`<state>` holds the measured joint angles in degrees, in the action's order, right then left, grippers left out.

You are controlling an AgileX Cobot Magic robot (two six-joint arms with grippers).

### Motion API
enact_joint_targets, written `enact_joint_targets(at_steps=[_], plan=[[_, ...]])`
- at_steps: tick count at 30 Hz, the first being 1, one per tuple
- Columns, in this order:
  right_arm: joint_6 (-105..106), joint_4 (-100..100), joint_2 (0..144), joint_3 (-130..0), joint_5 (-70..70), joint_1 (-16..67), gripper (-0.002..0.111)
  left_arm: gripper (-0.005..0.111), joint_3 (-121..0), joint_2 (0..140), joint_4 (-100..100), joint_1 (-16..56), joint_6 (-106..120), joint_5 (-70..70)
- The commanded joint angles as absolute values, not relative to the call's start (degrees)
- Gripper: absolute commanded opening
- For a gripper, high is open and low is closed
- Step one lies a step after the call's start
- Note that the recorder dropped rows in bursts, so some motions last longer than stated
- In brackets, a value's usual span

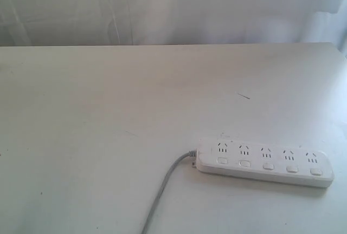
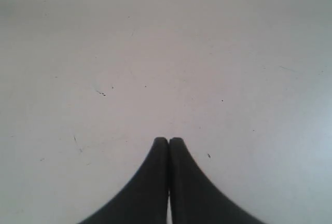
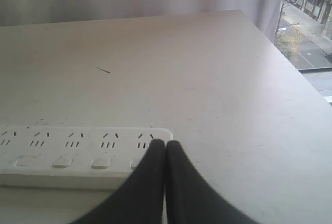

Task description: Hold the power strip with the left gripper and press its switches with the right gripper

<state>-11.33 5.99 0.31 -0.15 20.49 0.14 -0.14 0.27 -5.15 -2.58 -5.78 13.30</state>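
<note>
The white power strip [image 1: 264,162] lies flat near the table's front right, its grey cord [image 1: 164,190] trailing off its left end toward the front edge. Five white switches [image 1: 268,166] run in a row below the socket groups. Neither arm shows in the exterior view. In the right wrist view my right gripper [image 3: 165,143] is shut and empty, its black fingertips over the strip's [image 3: 78,151] cordless end, covering part of the end switch; touching or not, I cannot tell. My left gripper [image 2: 168,140] is shut over bare table, the strip out of that view.
The pale tabletop [image 1: 108,125] has a small dark scratch [image 1: 244,96] behind the strip. A white curtain hangs behind the far edge. The table's right edge [image 3: 290,68] runs beside a window showing a street far below.
</note>
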Motion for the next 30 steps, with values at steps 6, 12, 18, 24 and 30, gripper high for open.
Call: enact_joint_targets(at_steps=[6,12,18,24,30], plan=[[-11.4,6.0,0.0,0.0,20.1,0.0,0.0,0.0,0.0,0.0,-4.6,-2.7,-4.1,10.4],[-11.4,6.0,0.0,0.0,20.1,0.0,0.0,0.0,0.0,0.0,-6.5,-2.7,-4.7,-1.7],[-11.4,6.0,0.0,0.0,20.1,0.0,0.0,0.0,0.0,0.0,-7.2,-2.7,-6.4,-8.1],[-11.4,6.0,0.0,0.0,20.1,0.0,0.0,0.0,0.0,0.0,-7.2,-2.7,-6.8,-16.1],[-11.4,6.0,0.0,0.0,20.1,0.0,0.0,0.0,0.0,0.0,-8.5,-2.7,-18.4,-33.5]])
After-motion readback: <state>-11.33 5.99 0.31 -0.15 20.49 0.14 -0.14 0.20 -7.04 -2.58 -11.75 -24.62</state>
